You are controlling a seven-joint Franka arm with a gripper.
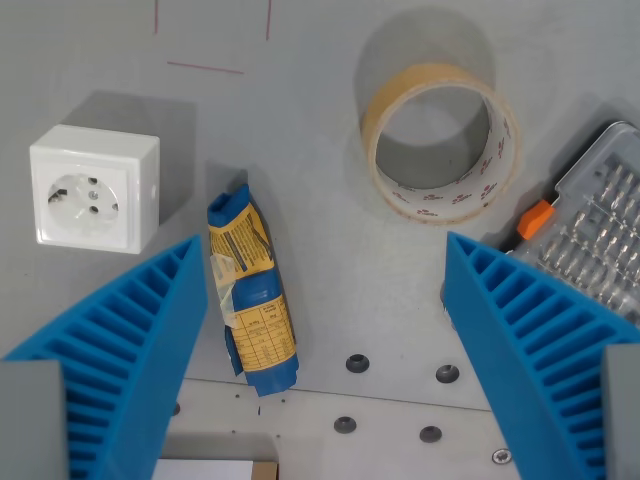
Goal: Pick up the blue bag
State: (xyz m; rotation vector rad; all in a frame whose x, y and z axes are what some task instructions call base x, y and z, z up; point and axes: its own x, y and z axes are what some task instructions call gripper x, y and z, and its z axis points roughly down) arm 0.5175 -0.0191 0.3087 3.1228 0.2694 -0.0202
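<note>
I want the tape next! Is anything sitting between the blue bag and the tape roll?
No. In the wrist view, only bare grey table lies between the blue bag and the tape roll.

Print on blue bag (251, 295) & tape roll (441, 143): too small, unreadable.

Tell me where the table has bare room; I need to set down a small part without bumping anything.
Bare patches: between the blue bag and the tape roll, running down between the fingers; also the top strip above the white socket. Crowded: the right edge, where tape roll and bit case sit close.
</note>
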